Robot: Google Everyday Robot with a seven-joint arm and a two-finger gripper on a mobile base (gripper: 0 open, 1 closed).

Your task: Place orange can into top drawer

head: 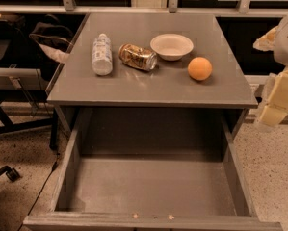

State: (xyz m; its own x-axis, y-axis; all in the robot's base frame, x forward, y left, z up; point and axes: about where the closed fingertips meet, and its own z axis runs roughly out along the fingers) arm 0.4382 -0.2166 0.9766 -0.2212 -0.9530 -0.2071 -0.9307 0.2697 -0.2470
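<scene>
Camera view is showing the opening step, with nothing grasped yet: the orange can (pixel 137 57) is lying on its side on the grey cabinet top (pixel 148 88), between a water bottle (pixel 101 54) and a white bowl (pixel 171 46), with an orange fruit (pixel 200 68) sitting farther right. The top drawer (pixel 153 184) is standing pulled out below. The gripper (pixel 277 102) is hanging at the frame's right edge, off the cabinet's side and well apart from the can; it is wide open. The next move, I am judging, is calling for a leftward reach over the top, lining up across the can's round body while avoiding bowl and fruit.
</scene>
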